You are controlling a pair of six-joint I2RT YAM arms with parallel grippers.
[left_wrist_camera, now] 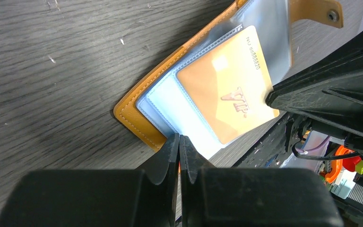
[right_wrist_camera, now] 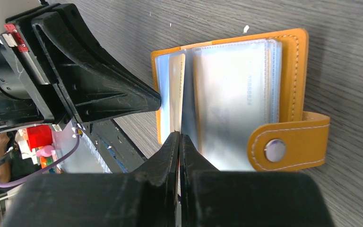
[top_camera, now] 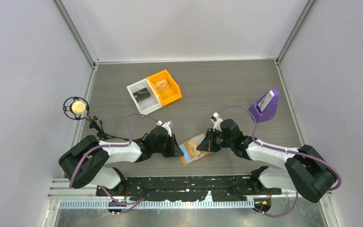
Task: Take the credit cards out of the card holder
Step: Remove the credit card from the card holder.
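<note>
Card holder (top_camera: 194, 150) open, left gripper (left_wrist_camera: 179, 143) pinching its edge; right gripper (right_wrist_camera: 180, 140) pinching a gold card in it

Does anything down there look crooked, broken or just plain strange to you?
Nothing is broken or spilled. The card holder lies open, slanted across the table, with the left gripper shut on it. One gold card stands up on edge, pinched by the right gripper.
</note>
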